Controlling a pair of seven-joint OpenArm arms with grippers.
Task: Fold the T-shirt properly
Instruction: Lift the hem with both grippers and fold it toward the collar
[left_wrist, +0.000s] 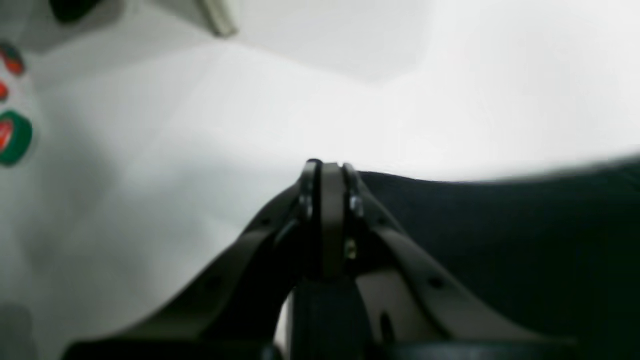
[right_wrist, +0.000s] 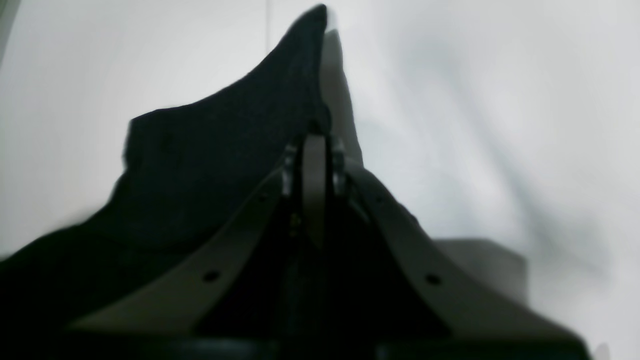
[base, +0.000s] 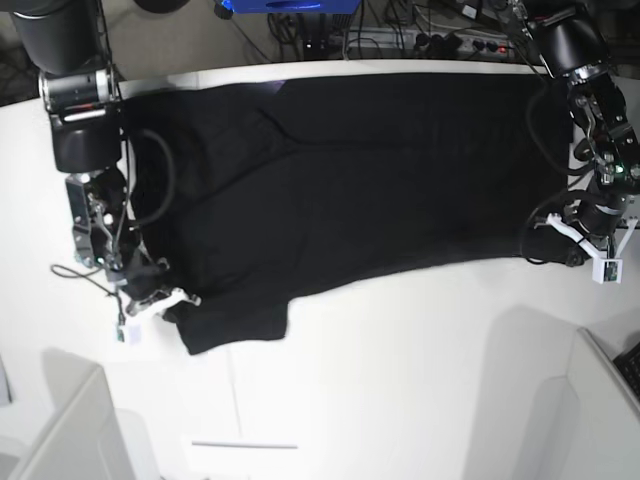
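Across the white table (base: 400, 350) the limp, black T-shirt (base: 350, 170) lies spread, its opposite near edges pinched by the clenched left gripper (base: 553, 228) and right gripper (base: 168, 297), good corner holds.

The T-shirt (base: 360, 180) was matt black cloth, soft and lightly creased, with a fine woven grain showing in the wrist views. The surface (base: 400, 380) beneath it was smooth, plain white with a faint sheen. The left pincer (left_wrist: 327, 167) had smooth matt grey-brown fingers (left_wrist: 425, 285) that looked like plastic, fixed with small shiny metal screws. The right pincer (right_wrist: 315, 137) looked alike, of the same matt plastic.
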